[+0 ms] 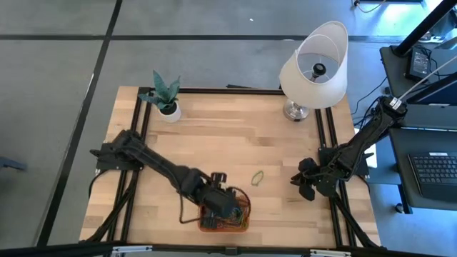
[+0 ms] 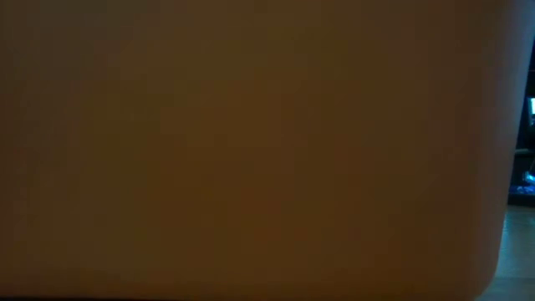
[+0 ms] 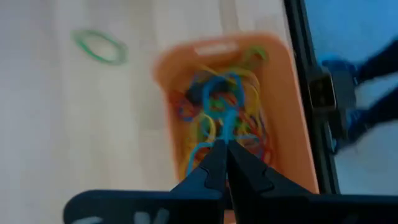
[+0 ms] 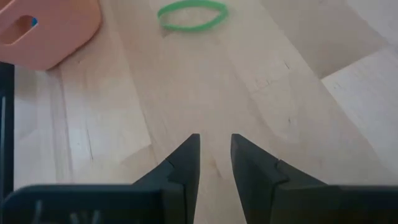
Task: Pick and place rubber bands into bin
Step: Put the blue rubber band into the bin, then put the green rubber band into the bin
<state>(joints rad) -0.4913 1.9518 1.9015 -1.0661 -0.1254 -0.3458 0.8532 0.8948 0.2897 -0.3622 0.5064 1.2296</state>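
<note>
Overhead view of whole table [image 1: 214,143], low view blocked close-up (dark orange), both wrist views share green band [image 4: 192,14]

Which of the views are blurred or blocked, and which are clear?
Low view: almost wholly blocked by a dark orange-brown surface close to the lens. Left wrist view: soft with blur over the bin and rubber bands. Right wrist view: clear, green band crisp. High view: evenly lit, lamp sharp.
</note>
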